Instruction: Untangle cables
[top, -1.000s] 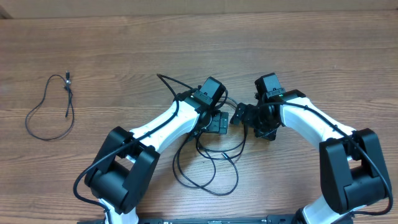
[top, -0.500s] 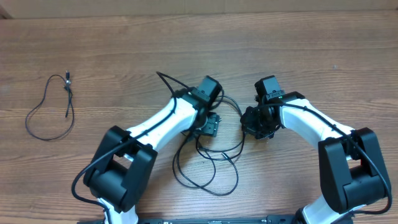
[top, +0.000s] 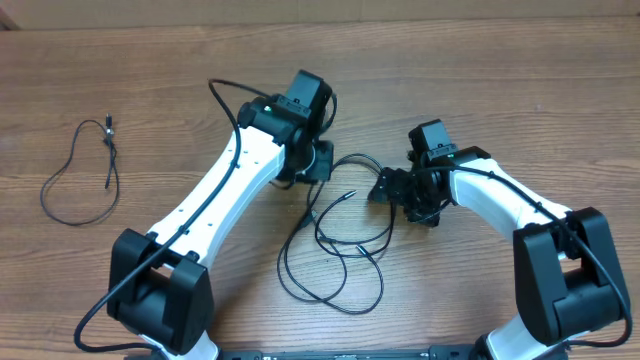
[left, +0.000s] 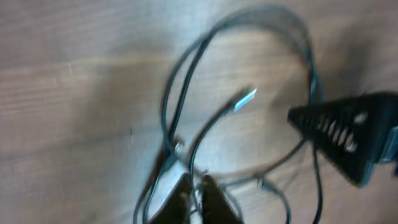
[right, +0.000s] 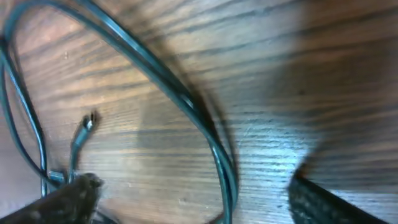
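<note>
The table (top: 500, 80) is of brown wood with long grain lines running from 9 o'clock to 3 o'clock; its surface looks smooth and matt. The tangled cables (top: 335, 250) lie a little toward 6 o'clock from the middle of the table; they are thin, black, round cords, bent in several loose loops that cross one over another. One free end with a small shiny metal plug (left: 245, 98) points to about 2 o'clock in the left wrist view. A separate cable (top: 80, 185), also thin and black, lies well apart at 9 o'clock, in one open loop with its small plug ends close together at the top. The left gripper (top: 314, 178) stands at 11 o'clock of the tangle; in its blurred wrist view the dark fingertips (left: 211, 194) are almost together, and a strand of the tangled cables lies on the table below them, not pinched. The right gripper (top: 385, 188) is at 2 o'clock of the tangle; its black ribbed fingers (right: 336, 199) stand wide apart and grip nothing, while a strand curves over the wood between them. Both arms have white smooth shells and black joints.
</note>
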